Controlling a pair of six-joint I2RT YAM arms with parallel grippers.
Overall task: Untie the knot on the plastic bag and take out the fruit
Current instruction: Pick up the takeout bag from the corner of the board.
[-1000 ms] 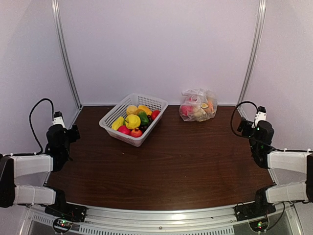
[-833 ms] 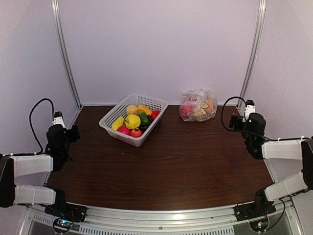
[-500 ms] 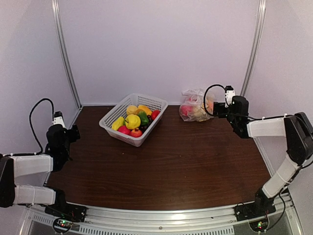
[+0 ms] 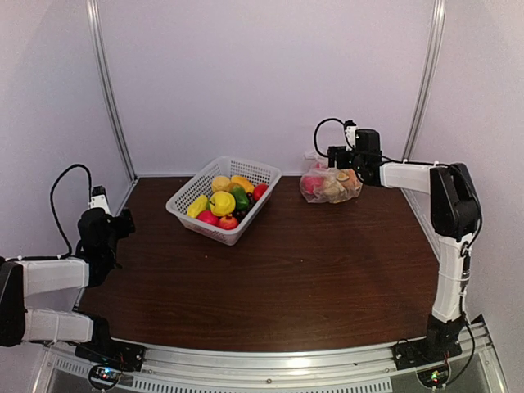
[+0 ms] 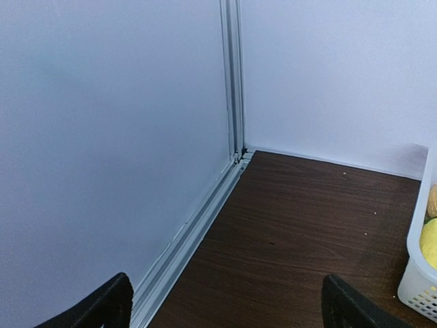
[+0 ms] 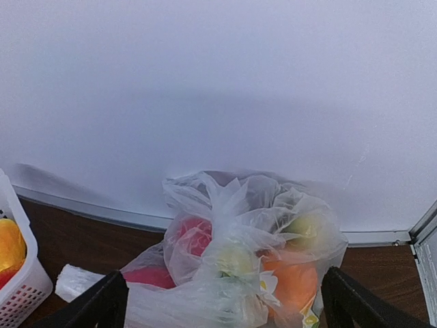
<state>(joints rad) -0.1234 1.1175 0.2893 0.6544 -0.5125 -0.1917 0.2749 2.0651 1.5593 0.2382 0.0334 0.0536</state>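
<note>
Now the plastic bag [image 4: 331,185] sits at the back of the bench [image 4: 311,278], the knot [image 6: 220,198] on top and the fruit [image 6: 293,280] inside. The right tool [image 4: 334,157] hangs close over the bag, jaws wide and empty. A white basket [image 4: 254,217] stands left of the bag. The left tool [image 5: 225,311], also wide, is farther left.

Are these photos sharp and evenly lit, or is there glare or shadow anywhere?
Top external view: soft, even light; the frame posts look tilted, probably from lens distortion. Right wrist view: the plastic bag is fairly sharp and casts a soft grey shadow on the wall behind it, with little glare. Left wrist view: its own fingers are dark and soft-edged at the bottom.
</note>
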